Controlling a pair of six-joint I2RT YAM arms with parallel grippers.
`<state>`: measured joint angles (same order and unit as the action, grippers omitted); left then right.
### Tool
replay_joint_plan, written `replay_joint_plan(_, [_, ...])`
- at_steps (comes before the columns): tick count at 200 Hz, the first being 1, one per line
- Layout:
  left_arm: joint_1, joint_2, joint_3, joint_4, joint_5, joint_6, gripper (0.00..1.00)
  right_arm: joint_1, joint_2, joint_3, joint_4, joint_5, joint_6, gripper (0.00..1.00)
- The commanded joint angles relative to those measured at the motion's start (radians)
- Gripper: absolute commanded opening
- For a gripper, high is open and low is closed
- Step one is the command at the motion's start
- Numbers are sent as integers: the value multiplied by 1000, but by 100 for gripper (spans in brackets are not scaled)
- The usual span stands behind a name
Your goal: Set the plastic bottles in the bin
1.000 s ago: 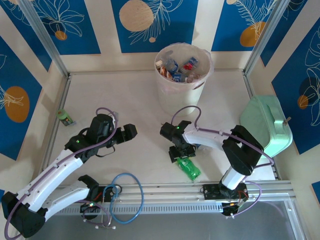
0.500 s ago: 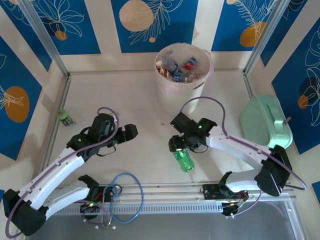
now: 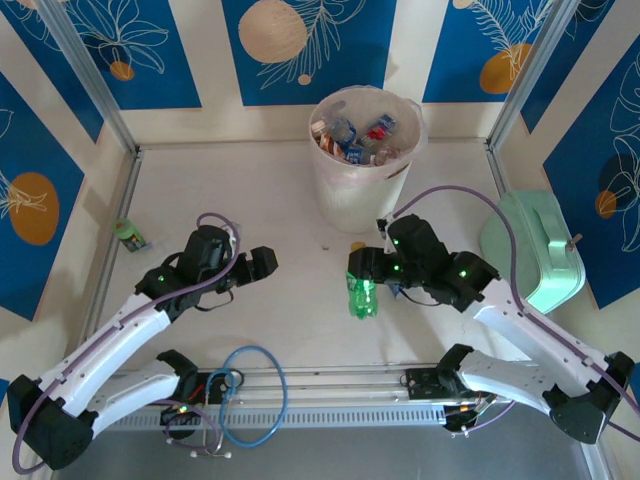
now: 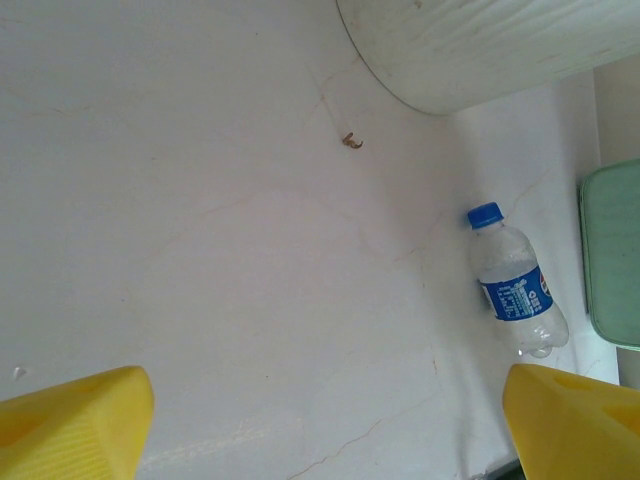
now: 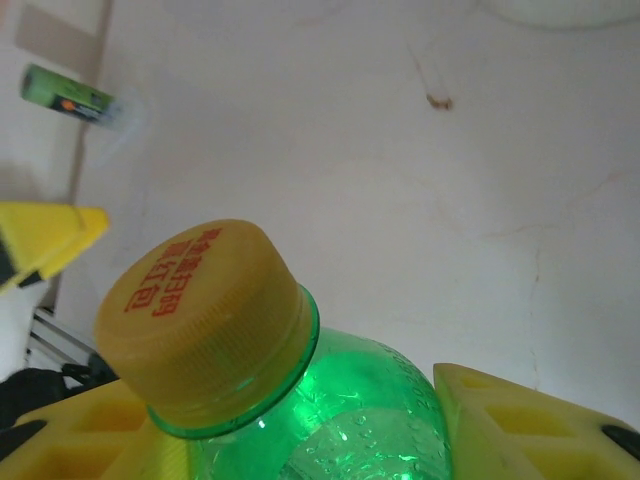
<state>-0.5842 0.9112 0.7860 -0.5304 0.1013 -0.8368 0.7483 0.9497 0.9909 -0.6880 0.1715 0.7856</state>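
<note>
Right gripper (image 3: 363, 280): was found closed about the green bottle (image 5: 330, 400), just under its yellow cap (image 5: 200, 315). The bottle was carried neck-up over the table (image 3: 250, 200), near the bin (image 3: 340, 195) but not yet above it.
Left gripper (image 3: 258, 264): was found open, with nothing between its fingers (image 4: 70, 420), held over bare table.
Risk, grip: the hold was taken high on smooth, rounded plastic. It was judged that the bottle could swing or slip out during transport.
Risk, rim: the bin stood tall, with a liner folded over its edge. If too little height were gained, the hanging bottle could strike the wall or snag the liner.
Risk, heap: the bottles in the bin (image 3: 355, 138) lay below the rim, so a released bottle was unlikely to roll back out.
Remaining work: a clear bottle (image 4: 512, 283) was noted lying between the bin and the mint-green box (image 3: 535, 250). A small green bottle (image 3: 130, 235) was noted at the far left edge.
Not determined: the finger contact on the green bottle was cut off at the frame edge. Clearance of the bottle's base from the table could not be judged. The depth of the bin contents was hidden.
</note>
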Motion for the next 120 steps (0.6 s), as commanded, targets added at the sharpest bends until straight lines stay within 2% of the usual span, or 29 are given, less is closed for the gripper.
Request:
replay_joint_plan(1, [14, -4, 3, 16, 15, 12, 90, -18, -27, 93, 46, -12, -8, 52])
replay_joint_plan(26, [14, -2, -12, 30, 21, 5, 90, -44, -18, 208, 88, -16, -63, 52])
replay_joint_plan(54, [15, 4, -24, 38, 31, -3, 90, -135, 54, 369, 141, -66, -123, 53])
replay_joint_plan(120, [16, -11, -12, 11, 20, 13, 90, -395, 372, 760, 278, -154, -129, 53])
